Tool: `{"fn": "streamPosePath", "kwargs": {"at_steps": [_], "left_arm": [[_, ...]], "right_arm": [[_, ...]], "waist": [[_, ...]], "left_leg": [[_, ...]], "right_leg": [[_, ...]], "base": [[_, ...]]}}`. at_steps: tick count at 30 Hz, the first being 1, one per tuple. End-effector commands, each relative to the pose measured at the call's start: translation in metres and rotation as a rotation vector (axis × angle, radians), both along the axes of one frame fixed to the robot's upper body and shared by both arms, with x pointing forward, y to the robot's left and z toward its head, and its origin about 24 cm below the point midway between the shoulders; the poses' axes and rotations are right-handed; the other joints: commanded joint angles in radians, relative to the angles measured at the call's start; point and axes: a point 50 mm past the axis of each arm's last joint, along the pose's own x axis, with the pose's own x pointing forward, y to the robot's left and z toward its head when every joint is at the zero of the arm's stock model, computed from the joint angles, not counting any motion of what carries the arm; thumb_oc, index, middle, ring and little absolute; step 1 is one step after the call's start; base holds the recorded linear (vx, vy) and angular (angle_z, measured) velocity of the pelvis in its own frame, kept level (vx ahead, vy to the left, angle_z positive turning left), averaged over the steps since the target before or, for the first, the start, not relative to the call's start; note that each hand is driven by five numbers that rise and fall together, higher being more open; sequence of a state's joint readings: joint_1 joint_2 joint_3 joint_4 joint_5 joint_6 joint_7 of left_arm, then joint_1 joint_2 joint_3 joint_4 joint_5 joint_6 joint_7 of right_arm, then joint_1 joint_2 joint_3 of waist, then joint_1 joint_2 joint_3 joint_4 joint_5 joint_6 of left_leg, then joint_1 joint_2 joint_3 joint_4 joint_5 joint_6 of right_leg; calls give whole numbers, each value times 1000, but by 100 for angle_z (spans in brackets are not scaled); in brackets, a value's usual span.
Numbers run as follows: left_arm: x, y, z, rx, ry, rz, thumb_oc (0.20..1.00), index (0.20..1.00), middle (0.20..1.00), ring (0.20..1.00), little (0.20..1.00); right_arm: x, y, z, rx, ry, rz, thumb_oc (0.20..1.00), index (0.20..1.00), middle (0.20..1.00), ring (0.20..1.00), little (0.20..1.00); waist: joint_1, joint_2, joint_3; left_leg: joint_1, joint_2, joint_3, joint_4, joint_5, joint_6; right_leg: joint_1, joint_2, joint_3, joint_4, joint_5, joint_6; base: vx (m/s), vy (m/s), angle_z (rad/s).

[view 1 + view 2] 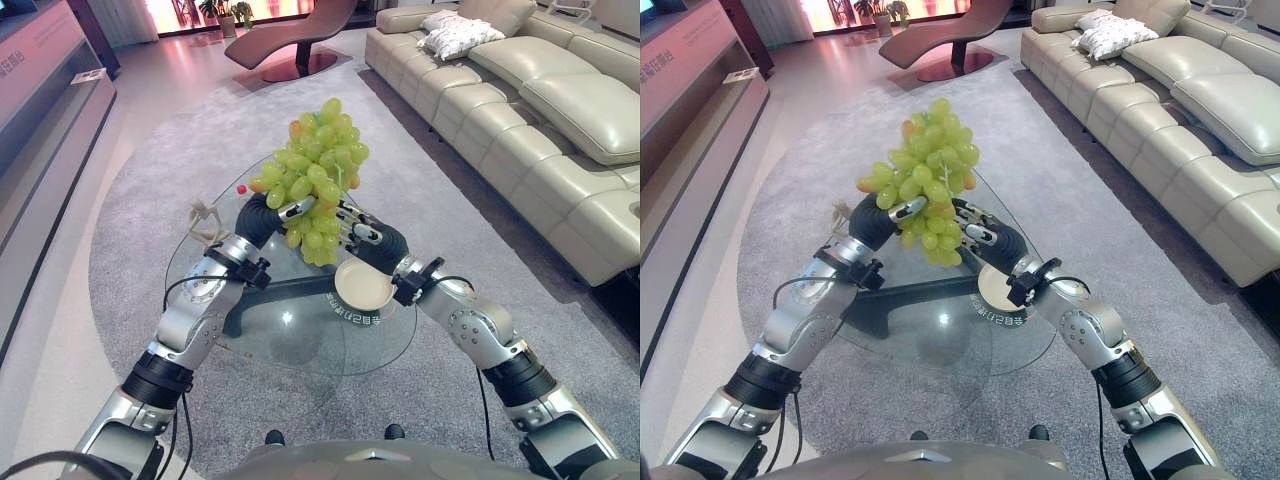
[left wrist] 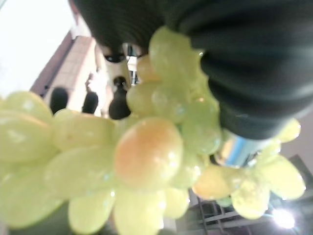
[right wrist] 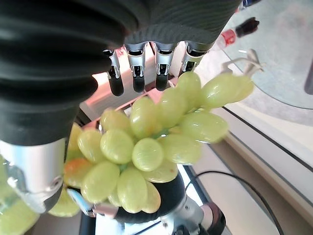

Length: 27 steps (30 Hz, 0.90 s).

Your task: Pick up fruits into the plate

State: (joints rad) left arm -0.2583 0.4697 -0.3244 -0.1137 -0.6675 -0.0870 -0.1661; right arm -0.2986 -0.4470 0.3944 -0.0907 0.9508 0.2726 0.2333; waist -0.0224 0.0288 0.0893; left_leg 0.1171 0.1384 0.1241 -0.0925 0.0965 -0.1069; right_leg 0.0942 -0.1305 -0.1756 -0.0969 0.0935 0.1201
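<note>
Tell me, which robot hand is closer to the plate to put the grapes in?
Probably the right. The left hand holds the bunch of green grapes up, but the right hand is nearer the small white plate on the glass table. The left hand is farther off.

- The place is a living room or lounge of a home, or a showroom set up like one.
- A long cream leather sofa (image 1: 530, 110) runs along one side, with a patterned white cushion (image 1: 457, 35) lying on its far end.
- A dark brown curved chaise longue (image 1: 300, 35) stands at the far end on a round base.
- A large grey round rug (image 1: 150, 200) covers the pale floor, and a low glass table (image 1: 300, 335) with a dark base stands on it.
- A low, long cabinet (image 1: 45, 110) lines the other side.
- Potted plants (image 1: 228, 12) stand near a bright window at the back.
</note>
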Motion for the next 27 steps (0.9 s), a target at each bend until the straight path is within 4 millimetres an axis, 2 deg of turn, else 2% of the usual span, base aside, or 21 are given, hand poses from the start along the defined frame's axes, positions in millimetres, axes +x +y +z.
{"fn": "streamPosePath", "kwargs": {"at_steps": [1, 17, 27], "left_arm": [[14, -8, 32, 23, -137, -42, 200, 200, 200, 200, 200], [12, -26, 29, 86, -144, -96, 200, 200, 200, 200, 200], [15, -24, 37, 214, -224, -55, 200, 200, 200, 200, 200]], "right_arm": [[-3, 28, 51, 96, -194, 149, 1000, 1000, 1000, 1000, 1000], [-11, 47, 50, 69, -142, 251, 1000, 1000, 1000, 1000, 1000], [-21, 51, 33, -74, -58, 391, 1000, 1000, 1000, 1000, 1000]], "waist": [[4, -51, 9], [5, -56, 12], [2, -60, 12]], "left_leg": [[35, -25, 33, 37, -148, 22], [40, -27, 31, 36, -150, 25], [43, -27, 30, 36, -147, 25]], "right_leg": [[60, -38, -44, 54, -115, 18], [61, -35, -36, 55, -115, 17], [64, -30, -32, 60, -120, 15]], "base": [[0, 0, 0], [0, 0, 0], [0, 0, 0]]}}
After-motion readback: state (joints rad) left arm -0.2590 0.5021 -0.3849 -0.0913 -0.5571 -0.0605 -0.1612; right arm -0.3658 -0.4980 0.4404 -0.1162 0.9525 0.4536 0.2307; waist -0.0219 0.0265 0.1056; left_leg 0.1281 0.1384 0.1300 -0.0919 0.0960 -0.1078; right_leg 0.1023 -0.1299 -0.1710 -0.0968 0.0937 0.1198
